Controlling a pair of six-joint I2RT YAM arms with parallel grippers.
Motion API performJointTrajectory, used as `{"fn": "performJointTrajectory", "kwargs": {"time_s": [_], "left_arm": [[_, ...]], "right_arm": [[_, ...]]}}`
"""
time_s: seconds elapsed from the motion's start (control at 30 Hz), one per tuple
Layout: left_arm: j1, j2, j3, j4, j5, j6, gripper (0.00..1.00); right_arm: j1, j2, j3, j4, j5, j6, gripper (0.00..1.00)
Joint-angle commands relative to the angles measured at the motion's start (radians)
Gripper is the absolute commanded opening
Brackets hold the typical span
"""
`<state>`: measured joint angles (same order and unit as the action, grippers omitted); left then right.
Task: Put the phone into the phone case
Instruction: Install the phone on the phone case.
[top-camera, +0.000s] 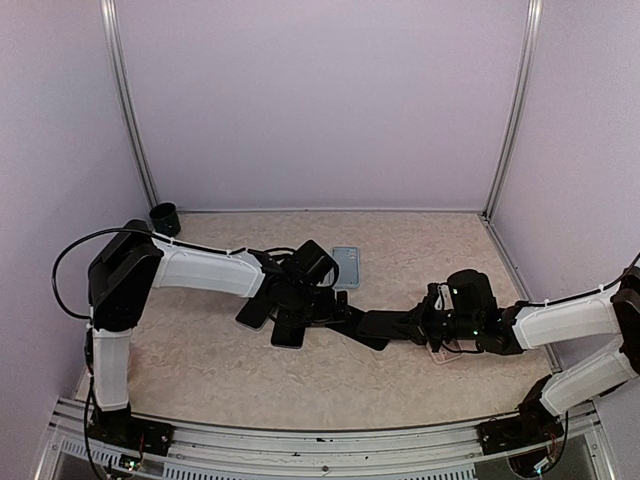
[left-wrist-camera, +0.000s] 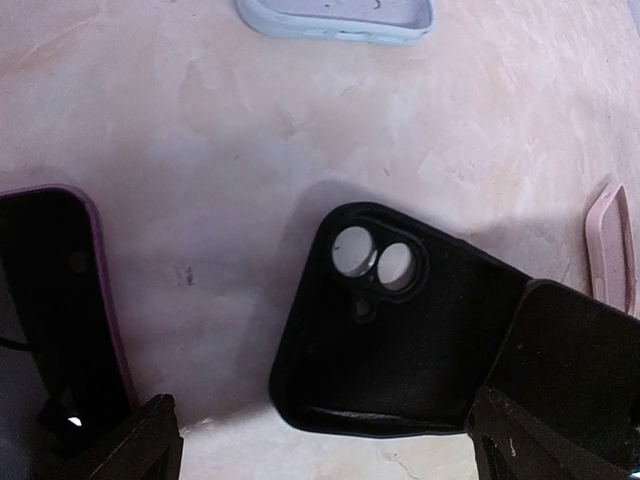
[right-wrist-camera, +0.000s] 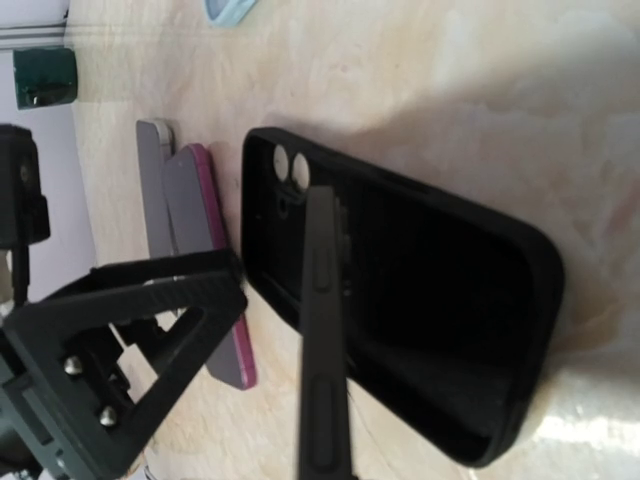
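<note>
The black phone case (left-wrist-camera: 390, 340) lies open side up on the table, its camera cut-outs at the far end; it also shows in the right wrist view (right-wrist-camera: 430, 300) and from above (top-camera: 288, 331). My right gripper (top-camera: 405, 325) is shut on the dark phone (right-wrist-camera: 322, 330), holding it by its short end, tilted over the case. The phone (left-wrist-camera: 575, 350) reaches in over the case's right side; whether the two touch I cannot tell. My left gripper (left-wrist-camera: 335, 450) hangs open beside the case's camera end.
A purple-edged phone (left-wrist-camera: 60, 300) lies left of the black case, with a grey one (right-wrist-camera: 155, 190) beside it. A light blue case (top-camera: 345, 268) lies farther back, a pink case (left-wrist-camera: 610, 260) to the right. A dark green cup (top-camera: 165, 217) stands at the back left corner.
</note>
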<state>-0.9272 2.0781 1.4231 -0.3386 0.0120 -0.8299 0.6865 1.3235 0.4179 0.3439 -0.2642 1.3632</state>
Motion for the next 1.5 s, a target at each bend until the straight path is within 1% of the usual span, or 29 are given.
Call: {"fn": "performJointTrajectory", "kwargs": {"time_s": [0.0,0.1,0.17,0.27,0.47,0.77,1.03,1.47], "left_arm": [[0.025,-0.04,-0.073,-0.105,-0.057,0.016,0.99],[0.031,-0.061,-0.085,-0.09,-0.056,0.021,0.99],[0.032,-0.066,-0.081,-0.053,-0.044,0.024,0.99],[0.034,-0.062,-0.067,0.034,0.023,0.026,0.99],[0.051,0.003,-0.029,0.143,0.149,0.023,0.99],[0.047,0.02,-0.089,0.285,0.256,0.004,0.99],[0.034,-0.017,-0.147,0.365,0.291,0.005,0.99],[-0.007,-0.081,-0.247,0.423,0.335,-0.009,0.99]], "right_arm": [[0.01,-0.013,0.03,0.028,0.01,0.007,0.0],[0.011,-0.011,0.03,0.029,0.008,0.008,0.0],[0.01,-0.006,0.029,0.033,0.008,0.008,0.0],[0.011,0.007,0.027,0.046,0.006,0.012,0.0],[0.012,0.007,0.022,0.057,0.01,0.006,0.0],[0.012,0.03,0.008,0.113,0.016,0.005,0.0],[0.011,0.12,0.041,0.165,-0.023,0.001,0.0],[0.011,0.249,0.07,0.271,-0.091,0.017,0.0]]}}
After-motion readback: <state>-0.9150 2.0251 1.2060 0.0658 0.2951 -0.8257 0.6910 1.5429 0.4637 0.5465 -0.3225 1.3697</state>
